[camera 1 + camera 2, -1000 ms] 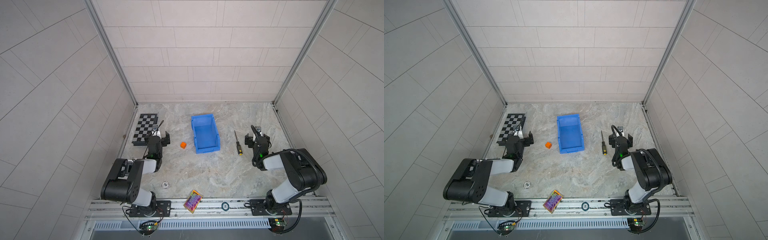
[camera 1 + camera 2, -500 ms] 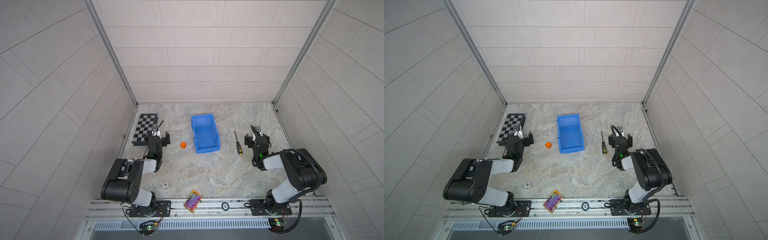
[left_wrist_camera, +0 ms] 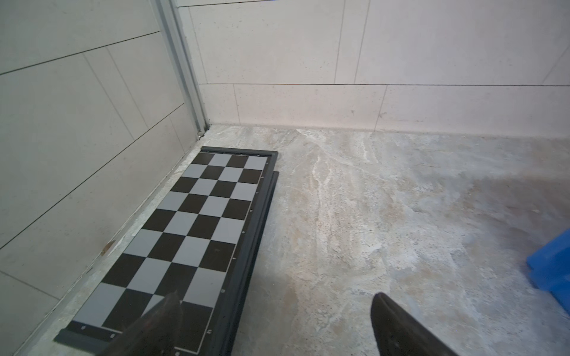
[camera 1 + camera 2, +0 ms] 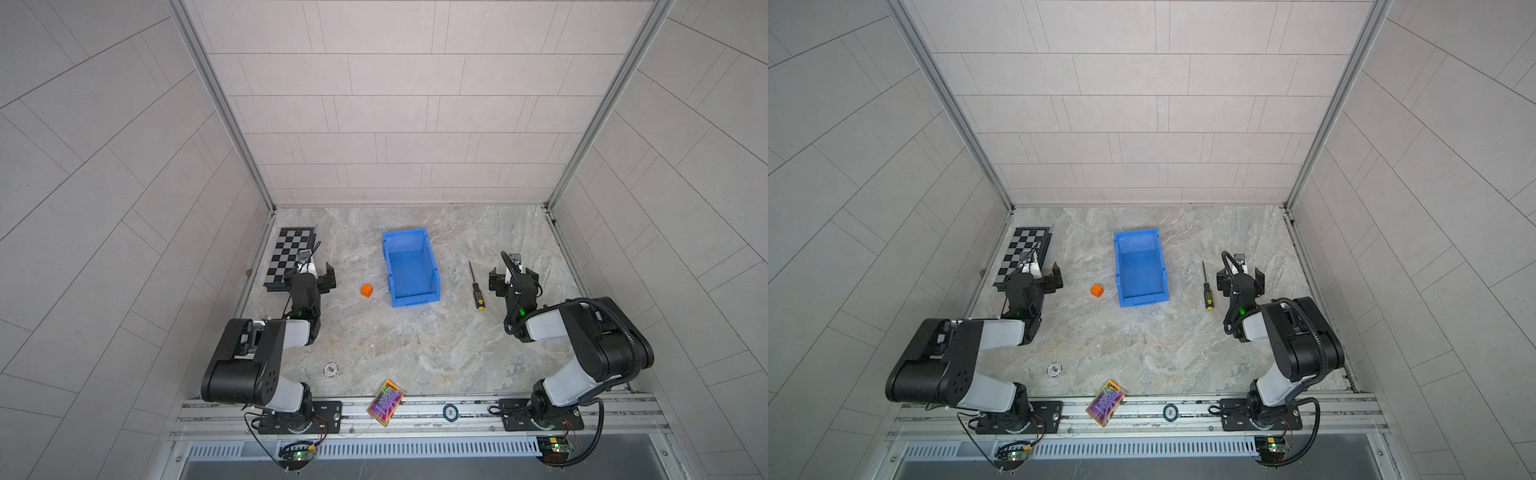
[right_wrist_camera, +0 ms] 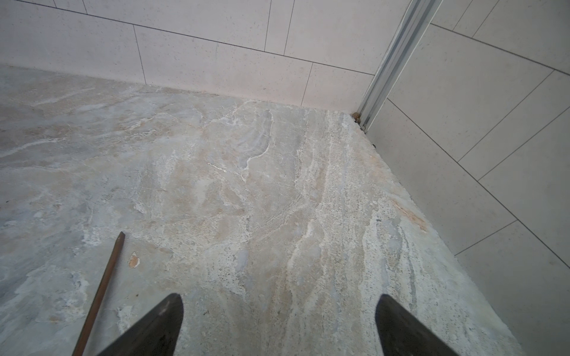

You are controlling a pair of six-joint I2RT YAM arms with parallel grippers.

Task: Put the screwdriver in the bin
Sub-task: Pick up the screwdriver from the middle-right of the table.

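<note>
Screwdriver, slim, dark-shafted with black yellow-capped handle (image 4: 476,287), lay on the marbled tabletop (image 4: 415,340) between the bright blue plastic bin (image 4: 434,272) and the right gripper (image 5: 277,300), which gaped wide and empty; the left gripper (image 3: 276,297) likewise.

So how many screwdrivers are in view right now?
1. The screwdriver lies flat on the table between the bin and the right gripper, touching neither. None shows inside the bin; a little tabletop is hidden from view.
</note>
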